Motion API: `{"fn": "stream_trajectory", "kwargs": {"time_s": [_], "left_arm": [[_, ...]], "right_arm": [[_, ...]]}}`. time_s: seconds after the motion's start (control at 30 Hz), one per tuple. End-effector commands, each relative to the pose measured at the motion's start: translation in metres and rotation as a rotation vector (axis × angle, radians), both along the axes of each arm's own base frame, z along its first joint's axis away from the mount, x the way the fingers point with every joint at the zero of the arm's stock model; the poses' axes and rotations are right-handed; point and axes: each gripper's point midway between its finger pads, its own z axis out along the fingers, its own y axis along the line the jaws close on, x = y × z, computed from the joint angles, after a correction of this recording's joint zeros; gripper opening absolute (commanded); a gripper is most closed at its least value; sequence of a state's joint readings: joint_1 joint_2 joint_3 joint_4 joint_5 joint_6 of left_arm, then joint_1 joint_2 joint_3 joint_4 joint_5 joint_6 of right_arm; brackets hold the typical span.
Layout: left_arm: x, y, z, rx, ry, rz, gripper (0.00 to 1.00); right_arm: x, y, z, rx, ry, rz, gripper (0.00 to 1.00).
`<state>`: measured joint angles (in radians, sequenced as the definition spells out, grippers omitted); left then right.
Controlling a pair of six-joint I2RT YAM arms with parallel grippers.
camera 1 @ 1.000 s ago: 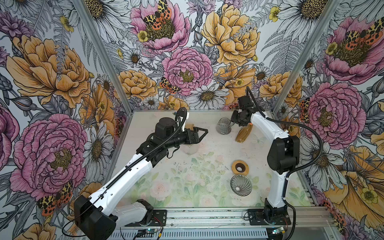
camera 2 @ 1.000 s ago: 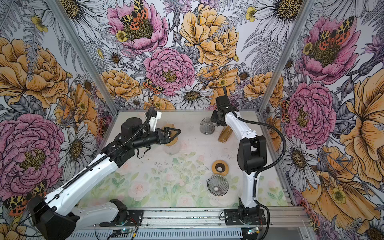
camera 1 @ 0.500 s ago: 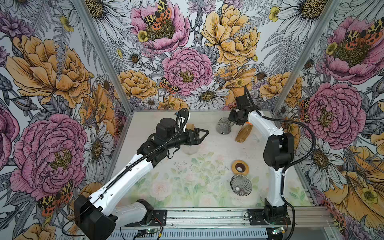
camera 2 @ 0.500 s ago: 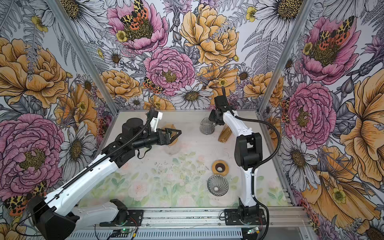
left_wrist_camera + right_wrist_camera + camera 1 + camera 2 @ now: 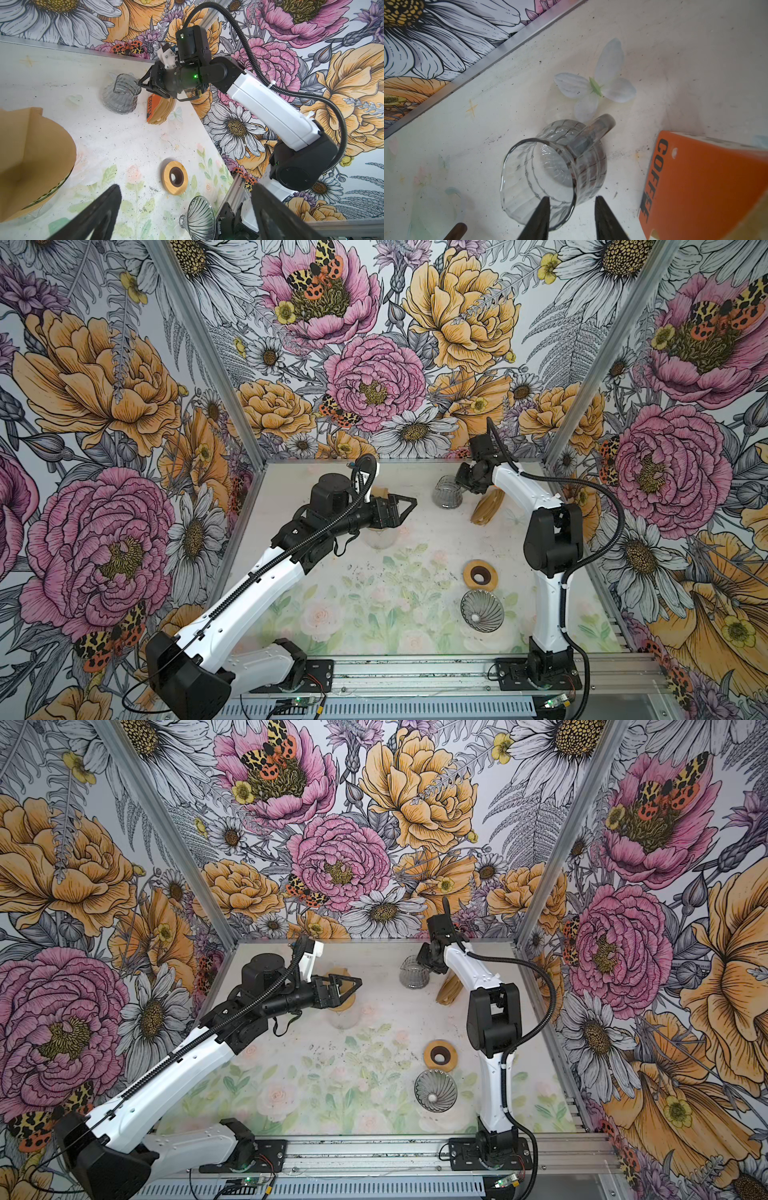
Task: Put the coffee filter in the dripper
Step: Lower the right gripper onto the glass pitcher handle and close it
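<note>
My left claw (image 5: 407, 512) hangs wide open over the brown coffee filter (image 5: 35, 149), which sits in the clear dripper (image 5: 380, 538), left of centre in both top views. Right of centre, my right claw (image 5: 572, 199) stands part-open astride the glass pitcher (image 5: 550, 166) rim, not pinching it.

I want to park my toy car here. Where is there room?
The biggest bare patch of table is front middle, between the left arm and the wooden ring and glass funnel. The back right corner is crowded: glass jug, filter pack and right fingers sit close together.
</note>
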<state>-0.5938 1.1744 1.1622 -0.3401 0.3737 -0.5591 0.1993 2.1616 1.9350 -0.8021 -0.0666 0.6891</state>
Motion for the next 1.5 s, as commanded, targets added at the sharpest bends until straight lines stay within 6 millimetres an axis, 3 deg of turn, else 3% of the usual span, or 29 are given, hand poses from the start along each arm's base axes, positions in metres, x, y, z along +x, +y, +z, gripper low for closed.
{"fn": "stream_trajectory", "kwargs": {"time_s": [0.0, 0.57, 1.47], "left_arm": [[0.004, 0.001, 0.011, -0.002, -0.027, 0.016, 0.99], [0.009, 0.0, 0.017, 0.01, -0.027, 0.015, 0.99], [0.011, 0.001, 0.01, 0.014, -0.002, 0.024, 0.99]], "right_arm": [[0.008, 0.004, 0.001, 0.018, -0.016, 0.004, 0.37], [0.002, 0.007, -0.021, 0.015, 0.032, 0.025, 0.28], [-0.006, 0.014, -0.032, -0.016, 0.052, 0.081, 0.15]]}}
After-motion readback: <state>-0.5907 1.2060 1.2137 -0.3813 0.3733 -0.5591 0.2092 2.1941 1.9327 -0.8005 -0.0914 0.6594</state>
